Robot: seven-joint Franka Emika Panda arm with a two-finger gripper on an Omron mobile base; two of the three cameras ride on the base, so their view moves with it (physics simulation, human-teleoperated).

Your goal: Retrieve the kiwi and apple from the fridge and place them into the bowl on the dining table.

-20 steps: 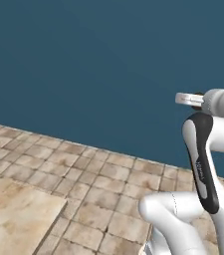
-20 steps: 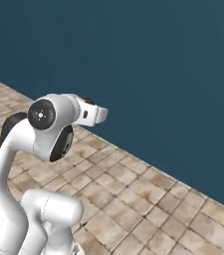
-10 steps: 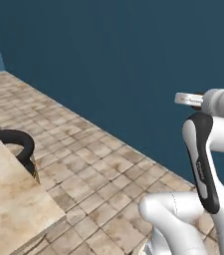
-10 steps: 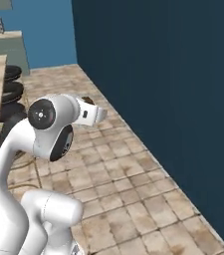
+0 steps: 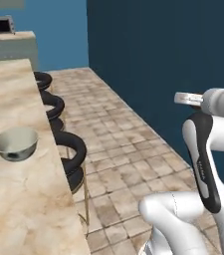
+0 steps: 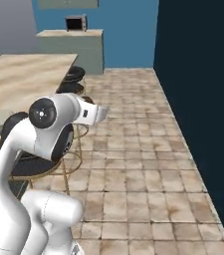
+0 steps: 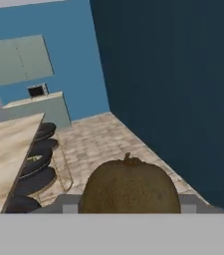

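Now the base swings round, kiwi aboard!
Left view: blank wall has given way to the table and bowl. Right view: table edge too. Hand view: gripper clenched on the kiwi; bowl drop-off next.

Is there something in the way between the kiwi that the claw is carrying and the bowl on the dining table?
Nothing visible blocks it. The kiwi sits in the claw. The bowl stands apart on the dining table with bare stone around it. The black stools line the table's edge, lower than its top, so they matter for the base, probably not for the arm.
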